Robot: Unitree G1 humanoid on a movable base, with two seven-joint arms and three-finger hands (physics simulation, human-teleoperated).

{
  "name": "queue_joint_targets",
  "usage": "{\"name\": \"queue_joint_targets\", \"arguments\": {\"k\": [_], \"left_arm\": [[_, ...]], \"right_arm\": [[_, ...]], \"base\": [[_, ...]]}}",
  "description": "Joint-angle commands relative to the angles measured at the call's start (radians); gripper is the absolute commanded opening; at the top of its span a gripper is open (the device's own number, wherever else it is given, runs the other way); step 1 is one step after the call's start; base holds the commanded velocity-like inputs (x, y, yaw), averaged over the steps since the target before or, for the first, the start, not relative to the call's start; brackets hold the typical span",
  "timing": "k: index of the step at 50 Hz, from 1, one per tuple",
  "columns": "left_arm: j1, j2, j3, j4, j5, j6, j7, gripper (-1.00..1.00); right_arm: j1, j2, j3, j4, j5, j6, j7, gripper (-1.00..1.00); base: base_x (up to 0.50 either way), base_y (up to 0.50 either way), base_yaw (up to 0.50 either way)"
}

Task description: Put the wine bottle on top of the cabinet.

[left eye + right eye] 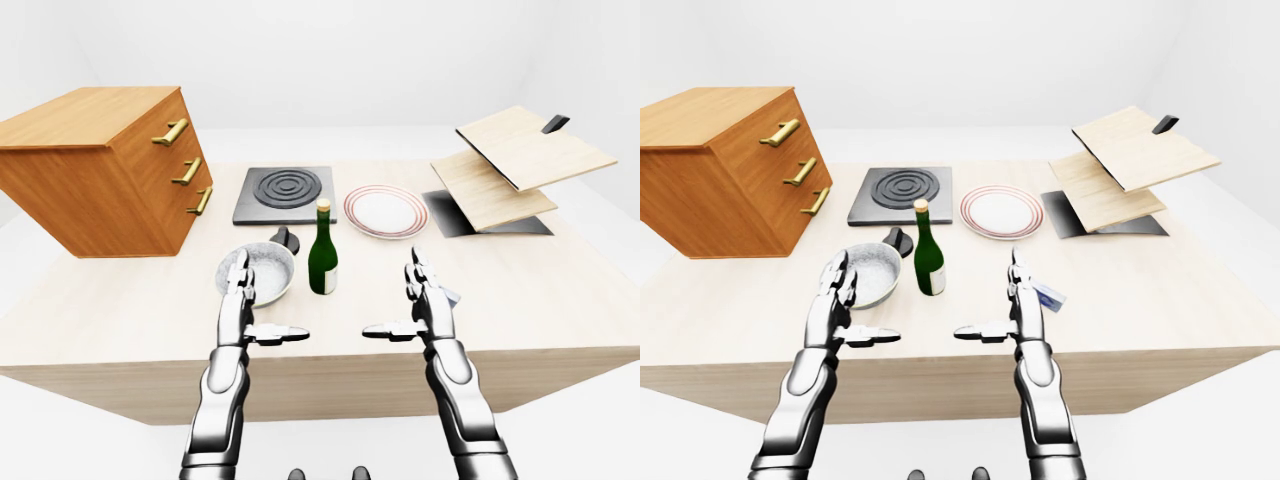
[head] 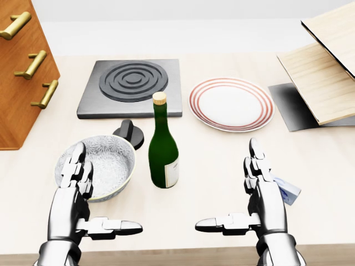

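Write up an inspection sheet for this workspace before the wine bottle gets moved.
Surface: light wooden tabletop, nothing spilled.
Job's things: green glass wine bottle with cork-coloured cap upright at centre, ungrasped; orange-brown wooden three-drawer cabinet with brass handles at left, upright, top bare.
Clutter: grey speckled bowl left of the bottle; black knob behind it; dark square burner plate with rings; red-rimmed white plate; tilted light wooden boards on a dark mat; small white-blue card by the right hand.
Grippers: left hand and right hand open, flanking the bottle, touching nothing.
Cables: nothing seen.
Surroundings: plain white walls and floor.
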Motion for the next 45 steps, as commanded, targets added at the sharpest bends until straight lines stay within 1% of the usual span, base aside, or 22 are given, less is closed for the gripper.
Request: {"name": "queue_joint_targets", "arguments": {"k": [1, 3, 7, 9, 11, 15, 16, 18, 21, 33, 39, 45], "left_arm": [[0.001, 0.011, 0.027, 0.002, -0.019, -0.002, -0.025, 1.00], [-0.001, 0.011, 0.023, 0.001, -0.008, 0.000, -0.023, 1.00], [-0.007, 0.011, 0.028, 0.008, -0.016, 0.001, -0.024, 1.00], [0.000, 0.011, 0.028, 0.002, -0.019, 0.000, -0.026, 1.00], [0.002, 0.011, 0.026, 0.000, -0.014, -0.001, -0.025, 1.00], [-0.002, 0.011, 0.027, 0.003, -0.016, 0.000, -0.025, 1.00], [-0.003, 0.011, 0.027, 0.005, -0.013, 0.001, -0.024, 1.00], [-0.004, 0.011, 0.029, 0.001, -0.020, 0.004, -0.025, 1.00], [-0.001, 0.011, 0.026, 0.000, -0.014, 0.001, -0.024, 1.00], [-0.005, 0.011, 0.027, 0.004, -0.012, 0.003, -0.022, 1.00], [-0.001, 0.010, 0.027, 0.000, -0.014, 0.001, -0.024, 1.00], [0.004, 0.010, 0.024, -0.004, -0.009, -0.001, -0.021, 1.00]], "right_arm": [[-0.002, -0.011, -0.021, 0.006, 0.009, 0.002, 0.023, 1.00], [0.003, -0.010, -0.019, -0.001, 0.006, -0.008, 0.027, 1.00], [-0.001, -0.010, -0.020, 0.005, 0.006, -0.009, 0.028, 1.00], [0.000, -0.011, -0.018, 0.006, -0.002, -0.005, 0.028, 1.00], [0.003, -0.011, -0.013, 0.005, -0.016, -0.008, 0.025, 1.00], [0.000, -0.011, -0.019, 0.003, -0.011, 0.000, 0.028, 1.00], [-0.003, -0.011, -0.020, 0.008, -0.012, 0.009, 0.025, 1.00], [-0.001, -0.012, -0.018, 0.006, -0.017, 0.009, 0.025, 1.00], [0.000, -0.012, -0.016, 0.003, -0.026, 0.015, 0.024, 1.00], [-0.002, -0.012, -0.018, 0.001, -0.034, 0.024, 0.024, 1.00], [0.002, -0.012, -0.015, -0.002, -0.039, 0.022, 0.025, 1.00], [0.013, -0.012, -0.003, -0.013, -0.062, 0.001, 0.033, 1.00]], "base": [[0.00, 0.00, 0.00], [0.00, 0.00, 0.00], [0.00, 0.00, 0.00], [0.00, 0.00, 0.00], [0.00, 0.00, 0.00], [0.00, 0.00, 0.00], [0.00, 0.00, 0.00], [-0.25, 0.25, 0.00], [-0.28, 0.43, 0.00], [-0.27, 0.50, 0.00], [-0.26, 0.50, 0.00], [-0.03, 0.50, 0.00]]}}
